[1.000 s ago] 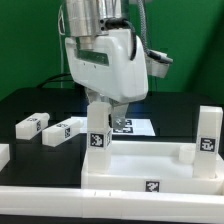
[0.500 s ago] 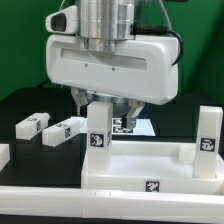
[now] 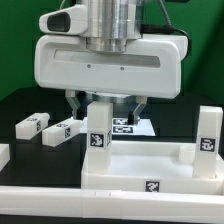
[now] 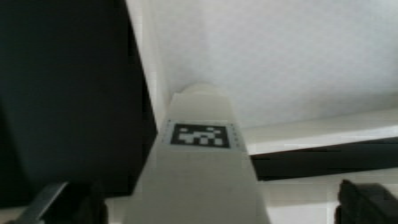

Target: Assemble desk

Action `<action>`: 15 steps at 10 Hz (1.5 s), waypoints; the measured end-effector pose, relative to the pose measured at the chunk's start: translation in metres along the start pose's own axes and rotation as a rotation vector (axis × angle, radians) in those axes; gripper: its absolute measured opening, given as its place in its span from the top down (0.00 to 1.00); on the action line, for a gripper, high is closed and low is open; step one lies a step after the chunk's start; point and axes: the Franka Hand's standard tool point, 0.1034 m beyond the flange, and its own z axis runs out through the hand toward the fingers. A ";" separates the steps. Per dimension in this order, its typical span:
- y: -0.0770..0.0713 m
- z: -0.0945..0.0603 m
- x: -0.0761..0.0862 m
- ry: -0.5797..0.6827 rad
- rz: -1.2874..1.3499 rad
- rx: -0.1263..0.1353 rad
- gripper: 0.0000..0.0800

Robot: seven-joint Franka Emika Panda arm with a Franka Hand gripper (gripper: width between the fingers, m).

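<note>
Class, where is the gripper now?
In the exterior view, the gripper hangs open over the upright leg at the near left corner of the desk top.

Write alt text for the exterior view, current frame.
The robot arm's open fingers hang around the top of an upright white leg, gripping nothing; the leg stands at the corner of the desk top on the exterior view's left. A second upright leg stands at the right corner, and two loose legs lie on the black table further left.
</note>
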 end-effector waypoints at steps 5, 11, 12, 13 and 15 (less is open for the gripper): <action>0.001 0.000 0.000 0.001 -0.019 0.000 0.64; 0.001 0.000 0.000 0.001 0.146 0.003 0.64; 0.004 0.001 0.000 -0.003 0.233 0.024 0.64; 0.006 0.001 0.000 -0.006 0.367 0.056 0.64; 0.010 0.002 0.000 -0.014 0.614 0.095 0.64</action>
